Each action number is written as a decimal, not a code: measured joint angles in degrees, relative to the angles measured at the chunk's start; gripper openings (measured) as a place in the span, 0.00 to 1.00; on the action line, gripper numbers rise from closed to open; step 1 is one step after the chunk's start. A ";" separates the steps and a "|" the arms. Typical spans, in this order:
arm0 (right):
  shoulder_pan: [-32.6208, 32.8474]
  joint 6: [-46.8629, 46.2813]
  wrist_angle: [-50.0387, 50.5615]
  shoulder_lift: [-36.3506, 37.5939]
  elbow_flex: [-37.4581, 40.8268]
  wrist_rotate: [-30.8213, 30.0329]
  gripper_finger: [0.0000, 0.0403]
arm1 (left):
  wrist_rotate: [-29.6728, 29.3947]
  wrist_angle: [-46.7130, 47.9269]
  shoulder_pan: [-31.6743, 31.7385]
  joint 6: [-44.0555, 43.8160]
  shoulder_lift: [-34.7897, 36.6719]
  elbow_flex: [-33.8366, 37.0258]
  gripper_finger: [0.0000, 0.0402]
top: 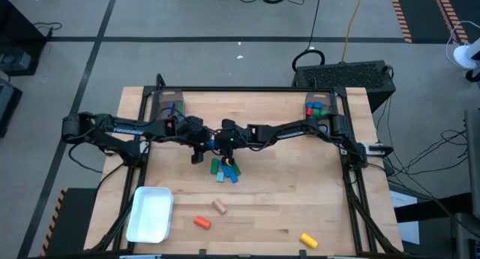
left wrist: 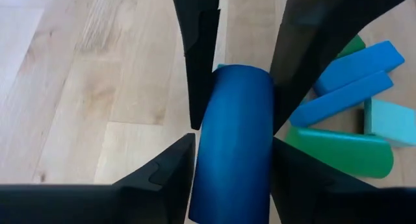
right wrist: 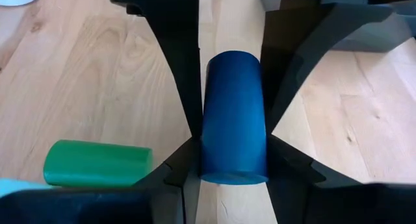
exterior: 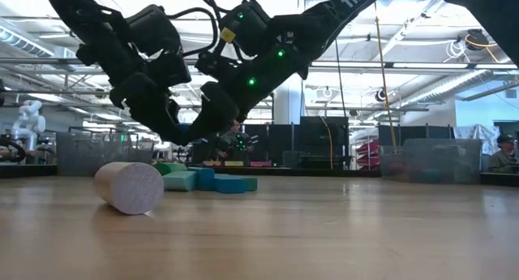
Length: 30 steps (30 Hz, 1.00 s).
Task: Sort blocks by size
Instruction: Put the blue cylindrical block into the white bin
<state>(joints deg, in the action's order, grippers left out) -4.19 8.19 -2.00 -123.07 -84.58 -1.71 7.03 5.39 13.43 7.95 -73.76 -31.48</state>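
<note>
Beside the block pile [top: 225, 169], both hands grip one blue cylinder [left wrist: 235, 133].

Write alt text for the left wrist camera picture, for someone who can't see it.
A dark blue cylinder is held above a light wooden table, clamped between the left gripper and, at its other end, the right gripper, a handover between the arms. Beside it on the table lie two blue bars, a green block and a light blue block.

Bright, even overhead light – ceiling strips [exterior: 49, 28] glare behind silhouetted arms – wrist views softly blurred close up.
</note>
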 joint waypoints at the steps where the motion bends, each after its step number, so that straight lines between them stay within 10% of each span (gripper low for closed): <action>1: 0.00 0.00 0.00 0.00 0.00 -0.05 0.31 | 0.00 0.00 0.00 0.05 0.00 0.00 0.41; 19: 0.15 -0.14 12.65 4.34 0.00 -8.28 0.50 | -7.71 6.21 0.13 -3.32 2.83 -1.41 0.34; 30: 0.09 10.05 20.68 5.32 0.02 -1.38 0.54 | -9.44 22.92 -3.99 -20.94 12.30 -5.60 0.34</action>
<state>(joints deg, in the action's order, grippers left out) -4.10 18.24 18.68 -117.75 -84.56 -3.09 -2.41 28.30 9.44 -12.98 -61.45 -37.09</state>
